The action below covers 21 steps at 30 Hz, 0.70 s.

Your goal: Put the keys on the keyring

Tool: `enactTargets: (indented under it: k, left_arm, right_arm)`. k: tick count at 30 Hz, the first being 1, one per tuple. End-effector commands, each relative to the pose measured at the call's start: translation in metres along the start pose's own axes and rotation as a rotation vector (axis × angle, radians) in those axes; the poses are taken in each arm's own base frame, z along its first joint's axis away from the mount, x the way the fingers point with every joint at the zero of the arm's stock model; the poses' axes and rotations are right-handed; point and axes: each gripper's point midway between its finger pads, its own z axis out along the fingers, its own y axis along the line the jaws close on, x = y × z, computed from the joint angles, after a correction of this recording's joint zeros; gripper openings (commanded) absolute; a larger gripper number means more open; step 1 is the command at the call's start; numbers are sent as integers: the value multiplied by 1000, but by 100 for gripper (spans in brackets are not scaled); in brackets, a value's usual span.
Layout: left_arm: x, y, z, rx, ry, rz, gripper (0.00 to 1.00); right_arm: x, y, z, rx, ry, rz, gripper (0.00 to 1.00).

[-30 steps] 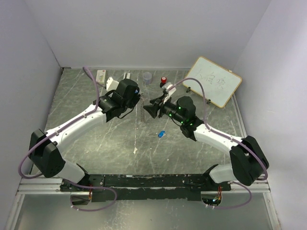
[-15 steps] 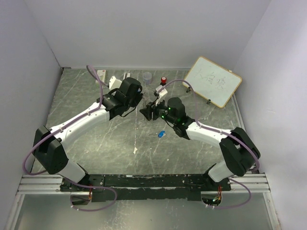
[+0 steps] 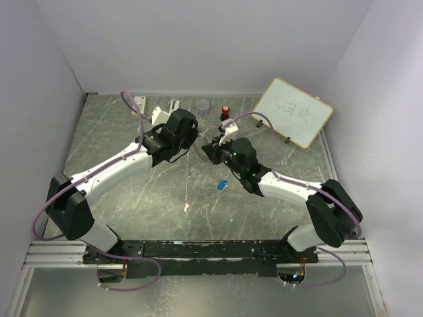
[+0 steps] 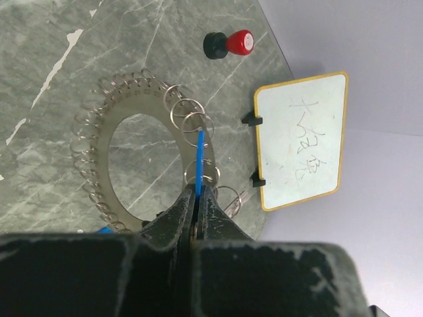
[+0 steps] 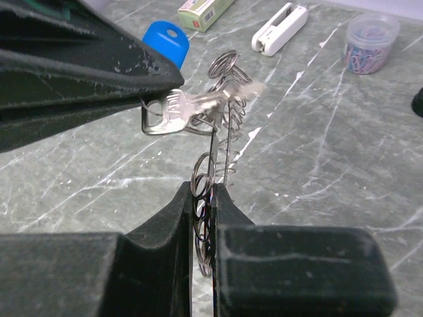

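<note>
Keyring [image 4: 99, 158] centre-left in left-wrist view; right gripper [image 5: 205, 191] pinched tight on its fringed rim. Left gripper [image 4: 197, 198] clamped on blue key [image 5: 165, 39], head at a loop. Judged light, stiff, slippery: grip key by blade. Spare key [image 3: 223, 185] lower-centre overhead.

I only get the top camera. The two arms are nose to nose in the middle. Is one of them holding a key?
Observer: Yes. The left gripper pinches a blue-headed key.
Operator: And the other one?
Observer: The right gripper is shut on the keyring, on its little wire loops.
Operator: What's in the clear cup at the back?
Observer: Coloured paper clips.
</note>
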Motion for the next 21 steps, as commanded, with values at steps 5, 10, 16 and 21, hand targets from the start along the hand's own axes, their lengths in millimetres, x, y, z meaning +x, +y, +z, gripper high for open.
enactTargets:
  k: [5, 10, 16, 21]
  left_arm:
    - [-24, 5, -11, 12, -107, -48, 7]
    - [-16, 10, -4, -6, -84, -77, 7]
    - [-10, 20, 2, -45, -78, -96, 7]
    - [-15, 25, -6, -7, -88, -101, 7]
  right_arm:
    - [-34, -15, -14, 102, -104, 14, 0]
    - [-38, -9, -16, 66, -117, 15, 0]
    - [-41, -15, -24, 99, -134, 7, 0]
    - [-46, -21, -31, 133, -150, -8, 0]
